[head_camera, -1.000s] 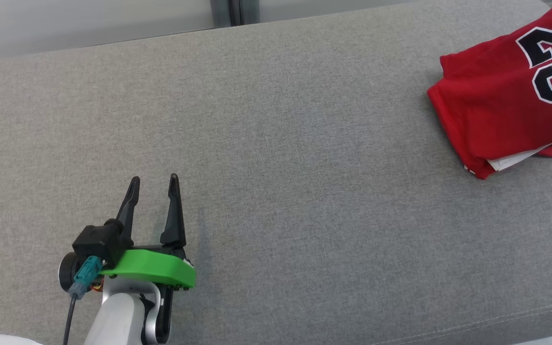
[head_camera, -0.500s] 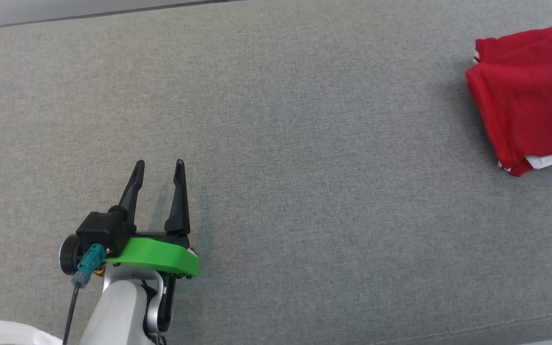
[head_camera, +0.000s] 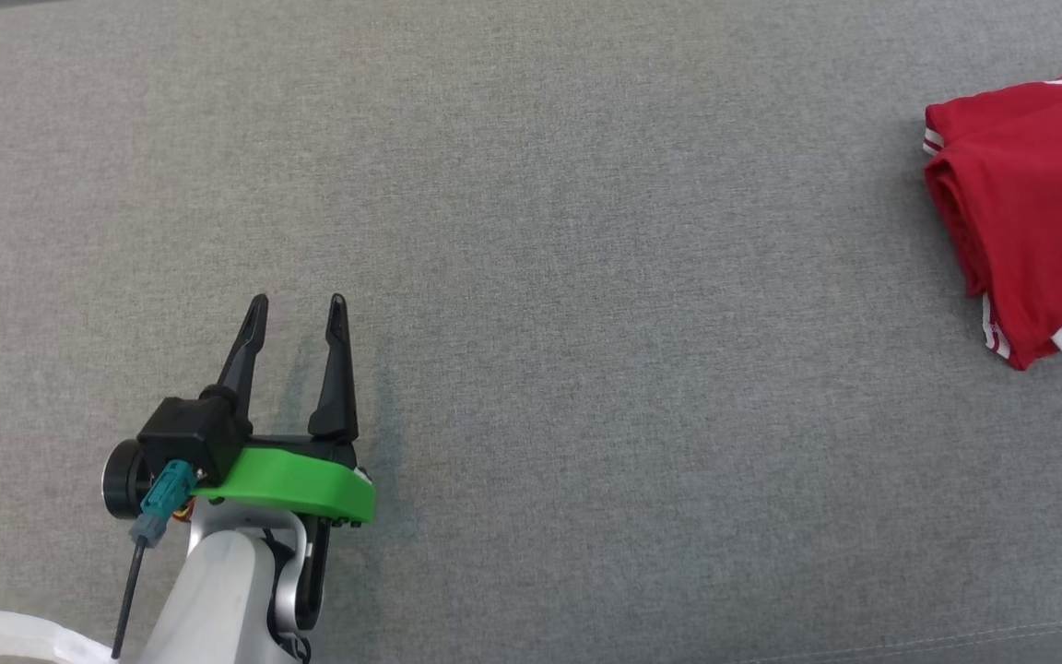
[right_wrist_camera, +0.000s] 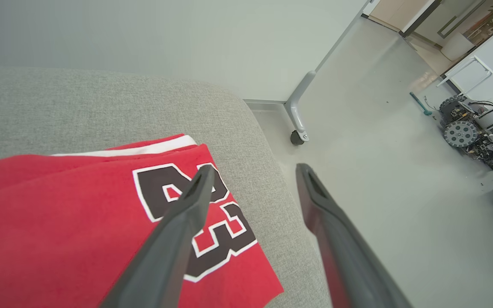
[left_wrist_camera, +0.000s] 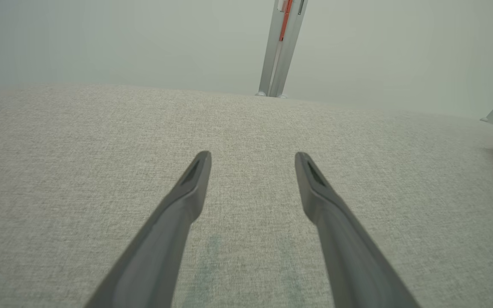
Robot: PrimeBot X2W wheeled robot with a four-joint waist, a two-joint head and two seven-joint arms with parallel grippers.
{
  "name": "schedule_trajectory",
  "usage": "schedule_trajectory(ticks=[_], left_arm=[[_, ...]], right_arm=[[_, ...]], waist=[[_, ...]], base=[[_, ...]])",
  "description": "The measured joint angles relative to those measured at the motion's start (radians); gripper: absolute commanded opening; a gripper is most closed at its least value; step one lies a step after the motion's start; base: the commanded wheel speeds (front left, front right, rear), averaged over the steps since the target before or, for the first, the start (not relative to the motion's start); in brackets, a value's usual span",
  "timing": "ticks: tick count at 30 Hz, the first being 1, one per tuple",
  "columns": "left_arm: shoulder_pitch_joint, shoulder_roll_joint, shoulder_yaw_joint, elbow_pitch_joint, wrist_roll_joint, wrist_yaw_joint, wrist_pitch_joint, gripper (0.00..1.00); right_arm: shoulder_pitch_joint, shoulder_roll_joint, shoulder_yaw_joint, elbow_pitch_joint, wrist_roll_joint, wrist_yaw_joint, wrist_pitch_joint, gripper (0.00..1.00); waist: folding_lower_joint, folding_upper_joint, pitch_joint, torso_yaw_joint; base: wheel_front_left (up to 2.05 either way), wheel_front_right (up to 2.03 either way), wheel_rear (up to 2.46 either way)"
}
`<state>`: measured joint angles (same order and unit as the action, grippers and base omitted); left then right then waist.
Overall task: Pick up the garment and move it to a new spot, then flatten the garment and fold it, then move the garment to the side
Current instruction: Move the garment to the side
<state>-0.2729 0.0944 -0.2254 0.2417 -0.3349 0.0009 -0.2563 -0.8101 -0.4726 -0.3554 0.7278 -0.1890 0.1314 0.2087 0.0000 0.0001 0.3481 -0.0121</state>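
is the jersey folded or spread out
Folded: the jersey lies in a compact bundle, doubled layers showing along its left edge in the head view.

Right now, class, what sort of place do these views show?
Probably a robotics lab or test room: a grey upholstered bench holding a folded red jersey, a castered partition leg on bare floor, and wheeled robot hardware beyond.

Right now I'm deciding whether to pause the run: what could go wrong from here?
The red jersey lies near the end of the cushion, floor beyond; a nudge could slide it off.
The open right gripper hangs partly over the jersey; snagging cloth could undo the fold.
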Motion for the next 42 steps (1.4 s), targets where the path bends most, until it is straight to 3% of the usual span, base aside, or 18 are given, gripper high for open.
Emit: schedule_trajectory(ticks=[10, 23, 31, 42], left_arm=[[0.000, 0.006, -0.012, 0.003, -0.004, 0.003, 0.006, 1.00], [-0.006, -0.010, 0.015, 0.072, -0.043, -0.002, -0.002, 1.00], [0.030, -0.025, 0.059, 0.100, -0.037, 0.000, -0.005, 1.00], [0.140, -0.037, 0.087, 0.093, 0.005, 0.007, -0.006, 1.00]], right_arm=[[-0.004, 0.063, 0.034, 0.034, 0.012, 0.000, -0.061, 1.00], [0.052, 0.181, 0.258, 0.007, 0.184, 0.000, -0.246, 1.00], [0.216, 0.278, 0.326, -0.086, 0.268, 0.000, -0.365, 1.00], [0.499, 0.401, 0.295, -0.321, 0.275, 0.000, -0.436, 1.00]], waist=[[0.0000, 0.0000, -0.033, -0.029], [0.0000, 0.0000, -0.144, -0.049], [0.0000, 0.0000, -0.229, -0.043], [0.0000, 0.0000, -0.299, 0.009]], base=[[0.00, 0.00, 0.00], [0.00, 0.00, 0.00], [0.00, 0.00, 0.00], [0.00, 0.00, 0.00]])
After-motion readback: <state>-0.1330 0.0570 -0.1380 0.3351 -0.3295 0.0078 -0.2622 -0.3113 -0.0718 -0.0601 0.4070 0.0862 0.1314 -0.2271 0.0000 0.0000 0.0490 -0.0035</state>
